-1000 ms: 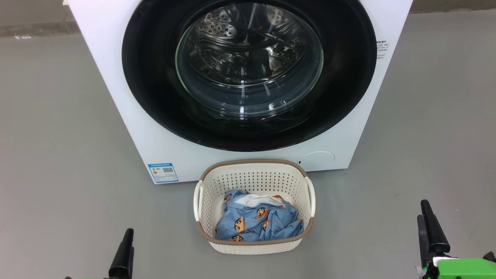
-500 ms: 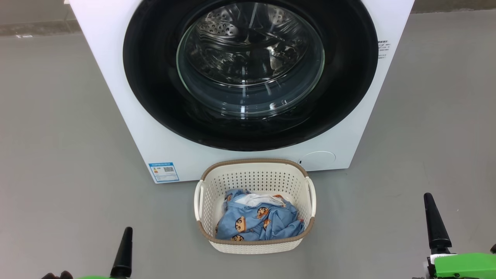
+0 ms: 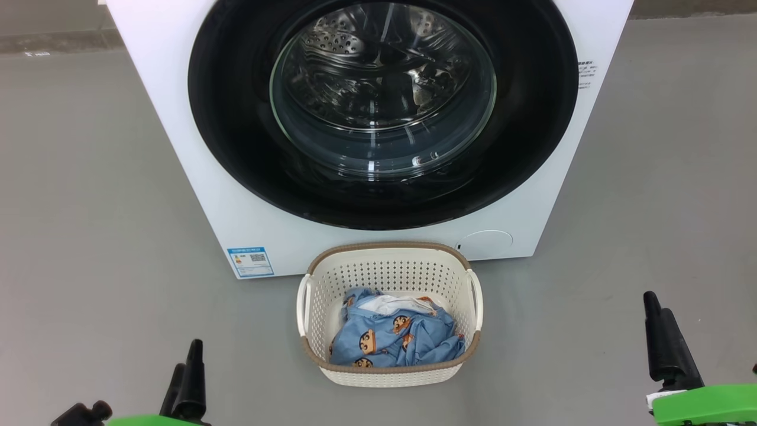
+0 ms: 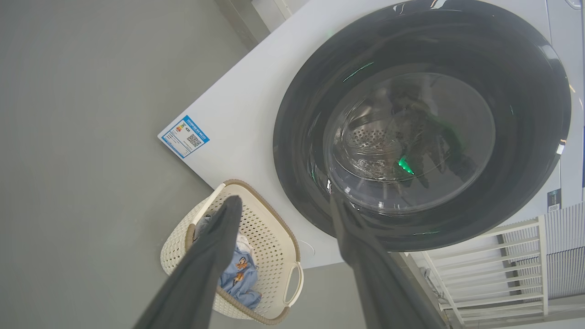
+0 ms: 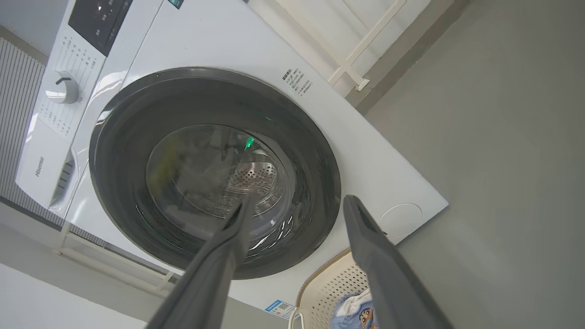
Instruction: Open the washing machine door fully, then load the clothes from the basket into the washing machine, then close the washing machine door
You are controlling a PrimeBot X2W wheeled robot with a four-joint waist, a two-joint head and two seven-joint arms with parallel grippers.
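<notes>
The white washing machine stands straight ahead. Its round door, black-rimmed with a clear glass bowl, lies flush against the front. On the floor just before it sits the cream basket, holding the light blue cartoon-print clothes. My left gripper is low at the left, my right gripper low at the right, both well short of the basket. In the left wrist view the left gripper stands open and empty. The right gripper in its own wrist view is likewise open and empty.
Grey floor lies on both sides of the machine. A blue label and a round cover mark the machine's lower front. A control knob sits on its top panel. A white slatted rack stands behind the machine.
The right gripper has risen a little in the head view, and both grippers have turned slightly on their wrists. Basket, clothes and door are unchanged.
</notes>
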